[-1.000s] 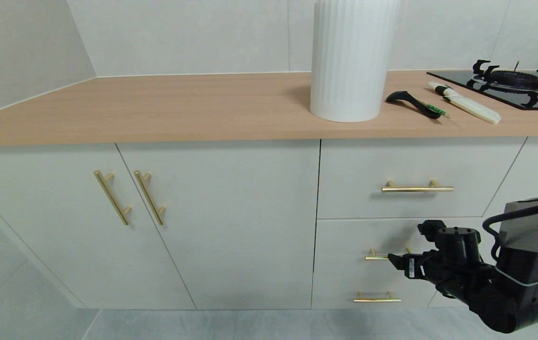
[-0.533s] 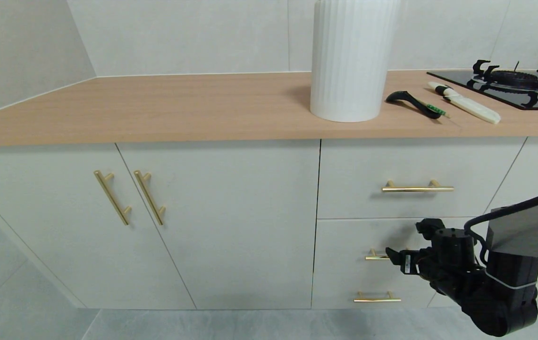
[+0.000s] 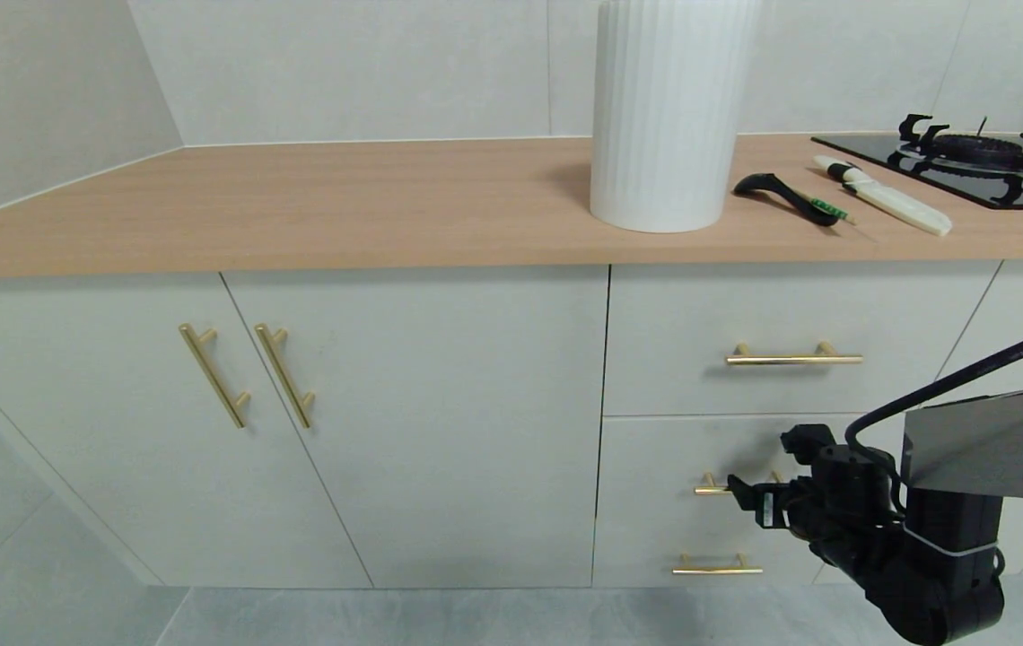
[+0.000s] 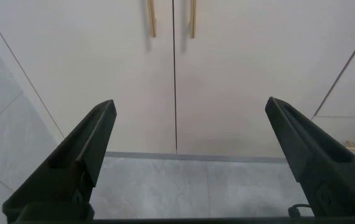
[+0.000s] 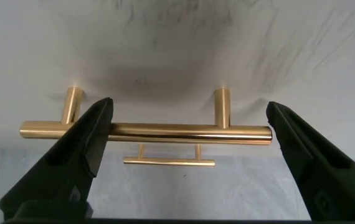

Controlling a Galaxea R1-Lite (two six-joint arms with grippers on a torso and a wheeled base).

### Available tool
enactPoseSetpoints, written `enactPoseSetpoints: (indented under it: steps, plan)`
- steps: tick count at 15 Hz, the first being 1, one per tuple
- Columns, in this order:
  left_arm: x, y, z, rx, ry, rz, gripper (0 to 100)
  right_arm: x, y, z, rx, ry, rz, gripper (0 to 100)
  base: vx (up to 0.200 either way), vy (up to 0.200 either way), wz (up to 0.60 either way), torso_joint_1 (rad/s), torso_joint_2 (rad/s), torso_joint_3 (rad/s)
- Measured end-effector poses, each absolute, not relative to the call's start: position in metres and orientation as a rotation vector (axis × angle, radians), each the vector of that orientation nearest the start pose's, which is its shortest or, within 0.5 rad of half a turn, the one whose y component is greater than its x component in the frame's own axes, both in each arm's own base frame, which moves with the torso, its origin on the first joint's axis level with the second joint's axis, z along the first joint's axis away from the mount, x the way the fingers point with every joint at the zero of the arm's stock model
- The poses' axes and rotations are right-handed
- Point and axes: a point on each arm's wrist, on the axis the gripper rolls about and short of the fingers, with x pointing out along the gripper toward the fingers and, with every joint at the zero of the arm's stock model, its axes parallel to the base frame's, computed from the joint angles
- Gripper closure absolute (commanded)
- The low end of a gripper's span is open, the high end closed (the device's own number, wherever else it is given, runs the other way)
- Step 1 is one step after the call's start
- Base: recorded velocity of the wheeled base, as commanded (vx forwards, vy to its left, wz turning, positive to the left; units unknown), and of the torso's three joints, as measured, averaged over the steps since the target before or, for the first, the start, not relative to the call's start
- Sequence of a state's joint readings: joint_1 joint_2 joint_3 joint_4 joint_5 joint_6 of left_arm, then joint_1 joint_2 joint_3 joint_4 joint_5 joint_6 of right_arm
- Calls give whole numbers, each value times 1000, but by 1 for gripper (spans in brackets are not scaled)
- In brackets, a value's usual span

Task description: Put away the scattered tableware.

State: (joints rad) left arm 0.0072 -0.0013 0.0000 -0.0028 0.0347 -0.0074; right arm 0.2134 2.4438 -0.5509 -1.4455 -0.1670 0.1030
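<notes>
Two pieces of tableware lie on the wooden counter (image 3: 341, 206) right of a tall white ribbed container (image 3: 662, 117): a black-handled utensil with a green part (image 3: 790, 197) and a white knife (image 3: 884, 206). My right gripper (image 3: 736, 492) is low in front of the middle drawer, right at its gold handle (image 3: 711, 489). In the right wrist view the gripper (image 5: 188, 118) is open, its fingers standing to either side of the handle bar (image 5: 146, 131), which lies just ahead of them. My left gripper (image 4: 189, 106) is open and holds nothing, facing the double cabinet doors.
A black gas hob (image 3: 978, 161) is at the counter's right end. The top drawer handle (image 3: 794, 359) and bottom drawer handle (image 3: 716, 568) sit above and below the right gripper. Two slanted gold door handles (image 3: 247, 375) are on the left cabinet, over grey floor tiles (image 4: 184, 186).
The right arm has sunk a little and shifted left, bringing its gripper closer onto the middle drawer handle. The items on the counter have not moved.
</notes>
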Motion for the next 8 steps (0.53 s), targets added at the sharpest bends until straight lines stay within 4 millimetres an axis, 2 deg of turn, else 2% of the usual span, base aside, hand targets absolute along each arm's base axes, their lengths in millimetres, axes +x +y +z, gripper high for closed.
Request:
enactPoseSetpoints:
  steps: [3,8]
  plan:
    - [-23,1,76,-8,-4,42,0,328,67,-45,1,464,23,0,0,0,0,0,0,0]
    - [-23,1,76,-7,-4,42,0,314,64,-47,-36,598,22,0,0,0,0,0,0,0]
